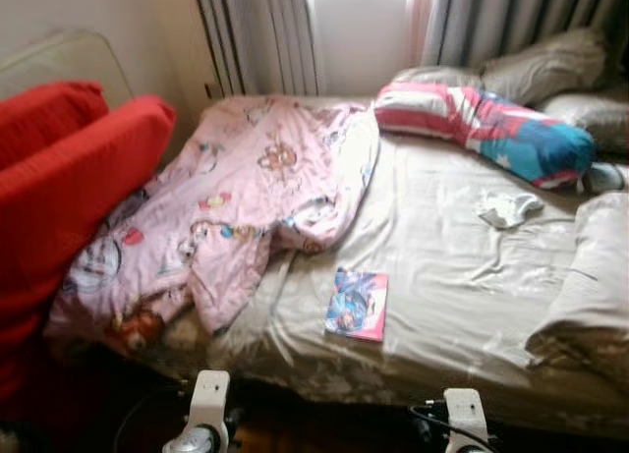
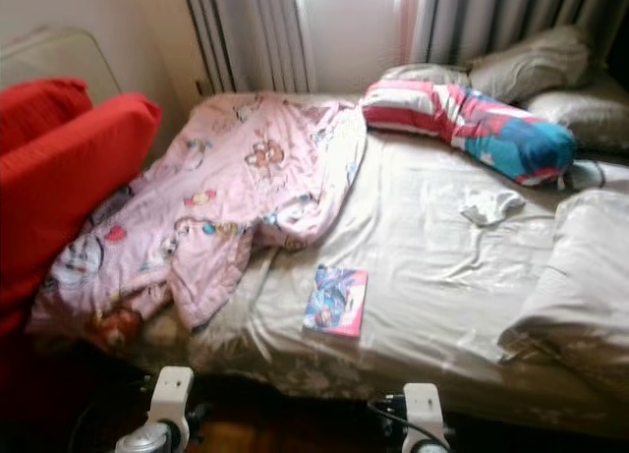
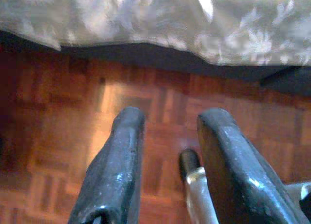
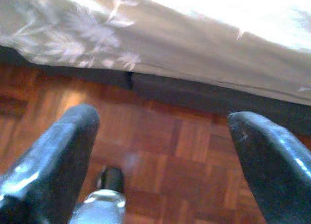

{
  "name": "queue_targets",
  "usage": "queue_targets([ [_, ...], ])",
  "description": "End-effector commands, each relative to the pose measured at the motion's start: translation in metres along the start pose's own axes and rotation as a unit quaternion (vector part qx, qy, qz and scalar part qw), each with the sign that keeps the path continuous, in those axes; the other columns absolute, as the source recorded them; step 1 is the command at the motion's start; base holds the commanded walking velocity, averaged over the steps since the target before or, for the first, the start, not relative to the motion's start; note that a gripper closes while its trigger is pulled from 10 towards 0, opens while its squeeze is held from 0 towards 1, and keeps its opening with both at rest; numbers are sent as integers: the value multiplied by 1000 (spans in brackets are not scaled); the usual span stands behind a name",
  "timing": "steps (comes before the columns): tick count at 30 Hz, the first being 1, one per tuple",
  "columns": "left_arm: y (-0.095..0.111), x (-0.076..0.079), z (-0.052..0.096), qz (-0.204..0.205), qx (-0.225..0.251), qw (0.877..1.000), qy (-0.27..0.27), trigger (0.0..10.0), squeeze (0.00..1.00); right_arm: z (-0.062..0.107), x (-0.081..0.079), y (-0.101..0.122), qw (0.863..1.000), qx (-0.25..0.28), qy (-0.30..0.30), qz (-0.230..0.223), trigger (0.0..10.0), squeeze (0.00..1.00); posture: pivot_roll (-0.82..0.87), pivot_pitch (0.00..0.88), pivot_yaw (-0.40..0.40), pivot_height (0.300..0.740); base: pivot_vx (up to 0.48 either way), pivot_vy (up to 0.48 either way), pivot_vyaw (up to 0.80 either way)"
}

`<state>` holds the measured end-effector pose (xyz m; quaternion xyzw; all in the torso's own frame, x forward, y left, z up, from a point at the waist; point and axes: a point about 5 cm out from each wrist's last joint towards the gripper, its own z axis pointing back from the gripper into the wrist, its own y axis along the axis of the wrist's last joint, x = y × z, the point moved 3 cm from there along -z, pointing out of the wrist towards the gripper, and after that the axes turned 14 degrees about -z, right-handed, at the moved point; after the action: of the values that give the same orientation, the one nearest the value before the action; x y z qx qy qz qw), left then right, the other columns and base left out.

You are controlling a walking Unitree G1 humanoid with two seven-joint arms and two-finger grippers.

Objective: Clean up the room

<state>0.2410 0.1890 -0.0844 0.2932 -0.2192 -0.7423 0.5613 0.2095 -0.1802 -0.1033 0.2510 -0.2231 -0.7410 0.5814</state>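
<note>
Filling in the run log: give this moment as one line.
stage: facing bed | left gripper: open, high over floor | right gripper: open, high over floor | bed: blanket bunched, book near edge

Bed (image 1: 442,237) w/ beige sheet is carrying pink blanket (image 1: 236,198), book (image 1: 358,304), striped bolster (image 1: 482,124), white cloth (image 1: 508,208).

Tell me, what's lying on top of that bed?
On the bed: a rumpled pink cartoon-print blanket, a colourful book, a striped bolster, grey pillows, a small white cloth. The blanket hides whatever lies beneath.
</note>
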Motion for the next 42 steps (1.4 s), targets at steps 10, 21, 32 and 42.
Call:
queue_targets([
  [10,-6,-5,2,-3,-9,1000,5,10000,0,0,-8,-6,1000,-12,6,-7,10000,0,-46,11,49,740,0,-264,0],
  [21,-7,-5,2,-2,-10,1000,5,10000,0,0,-7,-7,1000,-13,4,-10,10000,0,-47,19,49,740,0,-266,0],
  [32,-7,-4,2,-2,-11,1000,4,10000,0,0,-5,-7,1000,-12,0,-11,10000,0,-47,21,49,740,0,-314,0],
  [42,-8,-5,2,-2,-12,1000,5,10000,0,0,-4,-8,1000,-16,-5,-15,10000,0,-49,17,52,740,0,-338,0],
])
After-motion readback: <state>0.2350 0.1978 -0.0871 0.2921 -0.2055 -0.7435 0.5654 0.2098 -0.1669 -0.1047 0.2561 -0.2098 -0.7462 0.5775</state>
